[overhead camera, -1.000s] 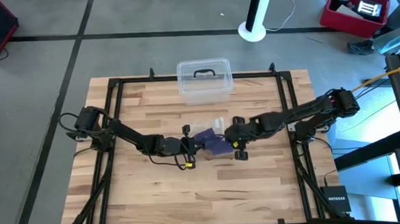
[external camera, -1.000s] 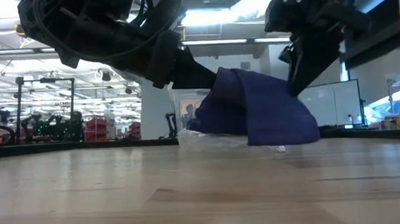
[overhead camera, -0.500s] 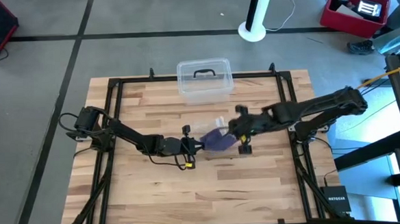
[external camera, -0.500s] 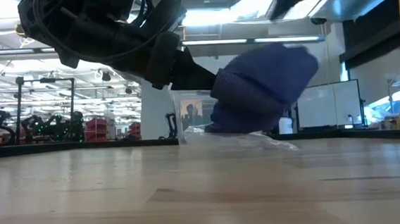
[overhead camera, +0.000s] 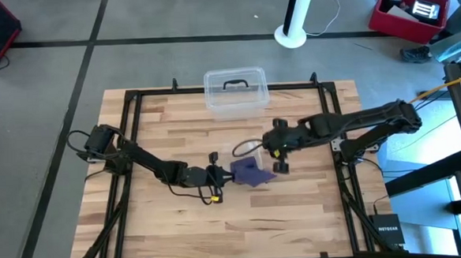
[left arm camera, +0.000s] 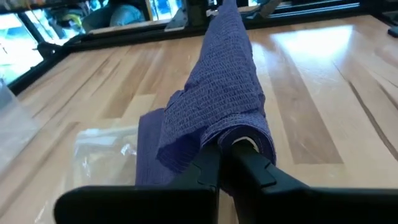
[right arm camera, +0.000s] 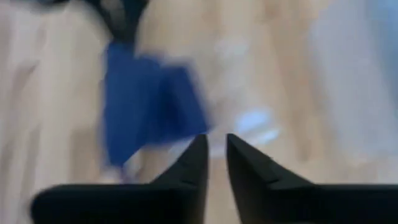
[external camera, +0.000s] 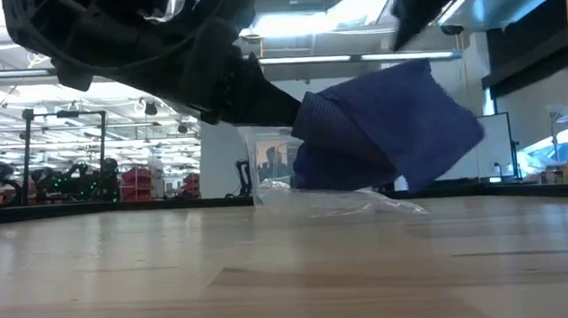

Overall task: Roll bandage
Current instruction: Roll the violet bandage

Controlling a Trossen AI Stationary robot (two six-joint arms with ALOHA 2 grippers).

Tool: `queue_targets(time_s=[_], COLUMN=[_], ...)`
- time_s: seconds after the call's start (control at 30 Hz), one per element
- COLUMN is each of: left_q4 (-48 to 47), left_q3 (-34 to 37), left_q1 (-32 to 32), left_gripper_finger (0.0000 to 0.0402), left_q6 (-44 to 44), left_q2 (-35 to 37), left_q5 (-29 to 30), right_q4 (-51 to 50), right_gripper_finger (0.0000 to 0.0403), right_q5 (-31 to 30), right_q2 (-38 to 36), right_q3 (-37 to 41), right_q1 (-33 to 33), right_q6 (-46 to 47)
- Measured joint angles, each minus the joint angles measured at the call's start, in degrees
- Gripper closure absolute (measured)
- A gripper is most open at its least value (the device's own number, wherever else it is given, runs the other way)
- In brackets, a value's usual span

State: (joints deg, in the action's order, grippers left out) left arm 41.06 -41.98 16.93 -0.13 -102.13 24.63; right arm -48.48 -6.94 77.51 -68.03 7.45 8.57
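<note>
Two arms meet mid-table: the left gripper (left arm camera: 227, 163) pinches the bandage (overhead camera: 251, 173) by its rolled end, loose fabric trailing toward the right gripper (overhead camera: 273, 152), which hangs just beside it, narrowly open and empty.

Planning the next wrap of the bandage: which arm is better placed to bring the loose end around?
Right, probably. The left gripper is shut on the bandage roll's core, so it is occupied. The right gripper hangs free beside the loose fabric, holding nothing, its fingers slightly apart.

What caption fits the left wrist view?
Left gripper pinching the rolled end of the blue-purple bandage above the wooden table.
</note>
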Motion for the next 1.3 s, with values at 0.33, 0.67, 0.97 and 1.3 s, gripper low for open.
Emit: queue_targets(time_s=[0.33,0.67,0.97,1.3], left_q4=[0.3,0.3,0.3,-1.4], left_q3=[0.0,0.0,0.0,0.0], left_q1=[0.0,0.0,0.0,1.5], left_gripper_finger=[0.0392,0.0396,0.0396,0.0397], left_q6=[-1.0,-2.4,-0.5,-0.4], left_q2=[0.0,0.0,0.0,0.0], left_q5=[0.1,0.1,0.2,0.2], right_q4=[11.8,37.3,32.8,30.1], right_gripper_finger=[0.0152,0.0199,0.0389,0.0389], right_q5=[4.8,0.9,2.5,-24.9], right_q2=[-1.1,-1.3,-2.6,-11.8], right_q3=[17.3,28.3,25.1,14.5], right_q1=[6.3,10.7,13.6,14.3], right_q6=[5.6,4.6,4.0,-9.4])
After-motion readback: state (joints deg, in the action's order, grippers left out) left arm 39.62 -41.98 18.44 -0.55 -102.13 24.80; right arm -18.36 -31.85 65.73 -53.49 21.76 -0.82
